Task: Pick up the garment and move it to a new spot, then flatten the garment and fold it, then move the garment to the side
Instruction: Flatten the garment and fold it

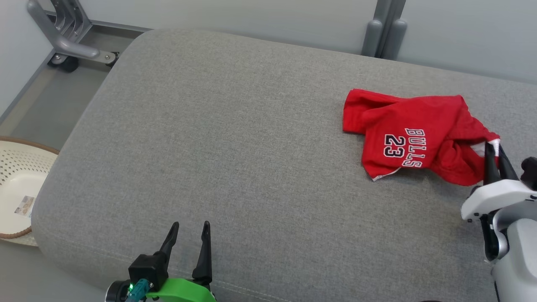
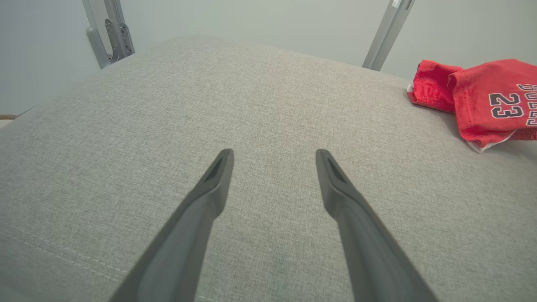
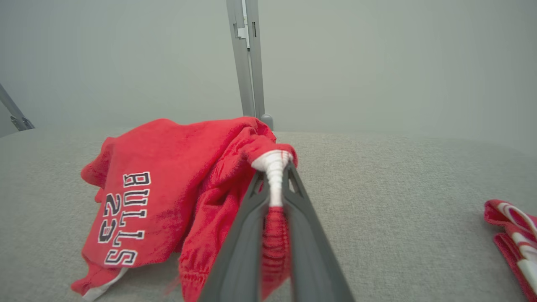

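Cushion (image 3: 398, 188); right wrist view: garment (image 3: 168, 176) pinched, second cloth (image 3: 512, 235).

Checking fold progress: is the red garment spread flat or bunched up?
Bunched up. The red garment lies crumpled on the grey cushion, layers overlapping, a white-trimmed edge pinched in the right gripper.

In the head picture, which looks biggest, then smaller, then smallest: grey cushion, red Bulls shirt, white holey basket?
1. Grey fabric cushion, by far largest.
2. Red Bulls 23 garment.
3. Cream perforated basket, smallest as seen, but cut off by the picture edge, so unsure.
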